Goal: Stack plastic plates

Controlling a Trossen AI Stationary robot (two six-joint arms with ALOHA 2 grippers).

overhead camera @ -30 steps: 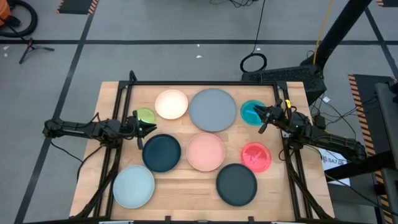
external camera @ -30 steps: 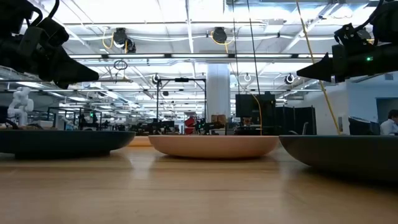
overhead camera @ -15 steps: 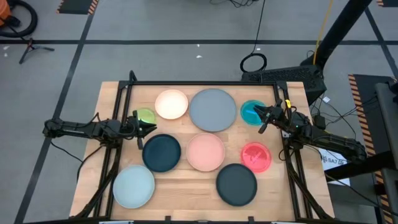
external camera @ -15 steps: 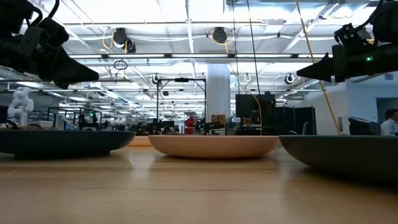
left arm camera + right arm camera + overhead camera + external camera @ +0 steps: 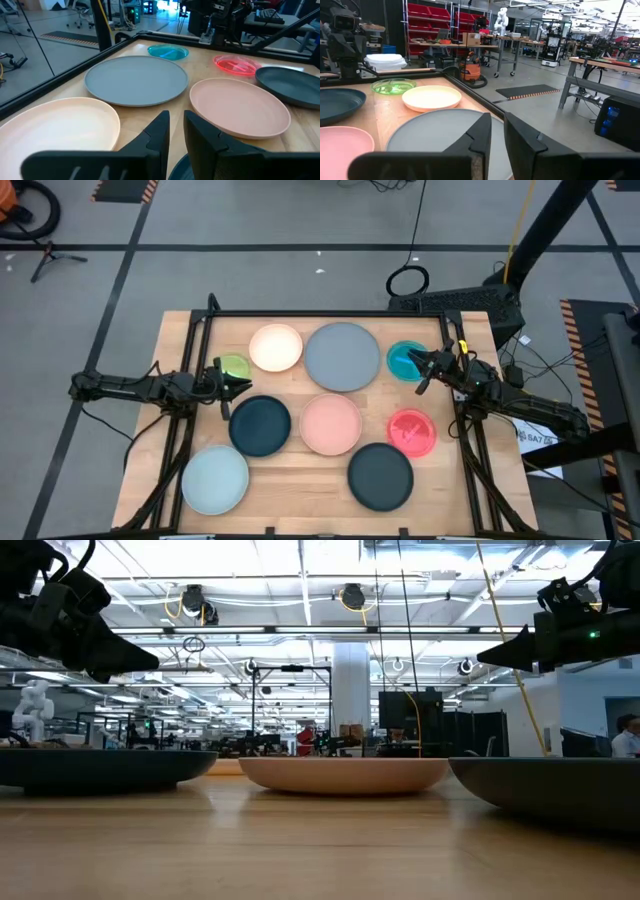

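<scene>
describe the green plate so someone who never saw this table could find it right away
Start at the large grey plate in the middle of the table's far row and go left past the cream plate. The green plate lies just beyond it, by the left gripper. It is smaller than its neighbours, and the only translucent bright green one.

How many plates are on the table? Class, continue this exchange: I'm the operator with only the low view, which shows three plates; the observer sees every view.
Observer: Nine, all lying singly, none stacked yet.
Operator: What lies behind the pink plate?
Observer: The large grey plate, in the middle of the far row.
Operator: Where is the left gripper?
Observer: The left gripper hangs above the table beside the small green plate.
Operator: And the right?
Observer: The right gripper hangs over the edge of the teal plate.
</scene>
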